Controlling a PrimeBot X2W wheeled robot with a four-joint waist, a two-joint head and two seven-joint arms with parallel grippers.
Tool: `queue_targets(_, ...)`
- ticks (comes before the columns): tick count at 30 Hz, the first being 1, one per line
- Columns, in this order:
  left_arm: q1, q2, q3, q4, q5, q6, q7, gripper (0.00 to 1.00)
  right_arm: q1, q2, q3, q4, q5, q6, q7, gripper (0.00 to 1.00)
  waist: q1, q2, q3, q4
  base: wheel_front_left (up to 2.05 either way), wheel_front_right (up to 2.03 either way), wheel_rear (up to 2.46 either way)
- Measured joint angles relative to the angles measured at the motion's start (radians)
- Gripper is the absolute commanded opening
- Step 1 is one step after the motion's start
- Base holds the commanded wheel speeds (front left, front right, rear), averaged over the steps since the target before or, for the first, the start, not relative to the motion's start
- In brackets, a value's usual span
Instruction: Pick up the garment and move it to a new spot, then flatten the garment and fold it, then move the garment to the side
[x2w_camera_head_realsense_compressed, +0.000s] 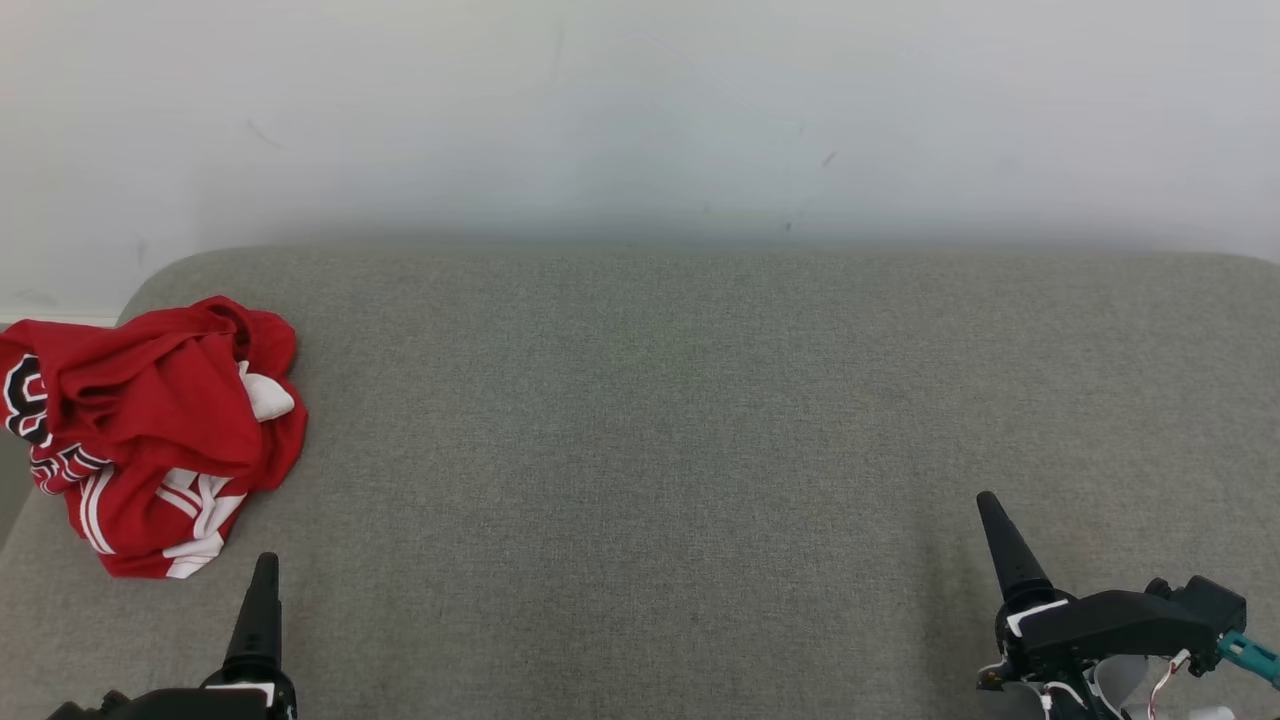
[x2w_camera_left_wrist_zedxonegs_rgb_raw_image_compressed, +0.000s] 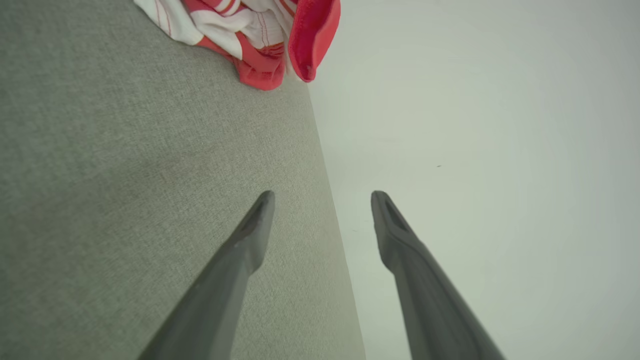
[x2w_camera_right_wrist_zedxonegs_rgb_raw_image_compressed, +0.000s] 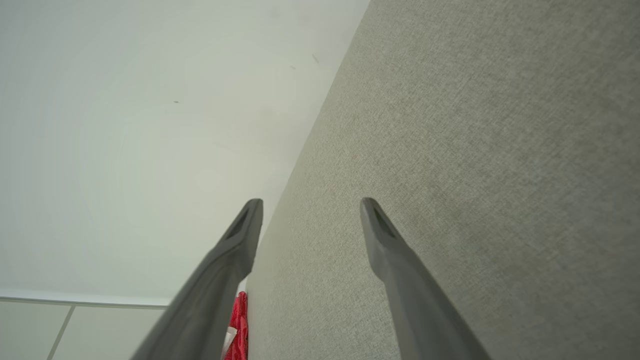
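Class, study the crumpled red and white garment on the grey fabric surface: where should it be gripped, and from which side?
Pinch the raised top fold of the crumpled red and white garment from above with the open, nearer left end effector; bunched ridges there likely give purchase.

Head overlooks upholstery (x2w_camera_head_realsense_compressed: 700, 420) — wrists skim it.

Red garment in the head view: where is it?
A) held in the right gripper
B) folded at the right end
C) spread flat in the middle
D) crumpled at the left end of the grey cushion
D: the red garment lies bunched at the left end of the grey cushion.
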Motion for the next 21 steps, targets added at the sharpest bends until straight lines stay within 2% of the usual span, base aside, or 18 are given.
queue_targets(21,-0.031,0.051,-0.106,0.003,0.251,0.06,-0.072,1.0,-0.022,-0.029,0.073,0.025,-0.254,-0.061,-0.074,1.0,0.0,0.0,-0.006,0.006,0.0,0.0,0.0)
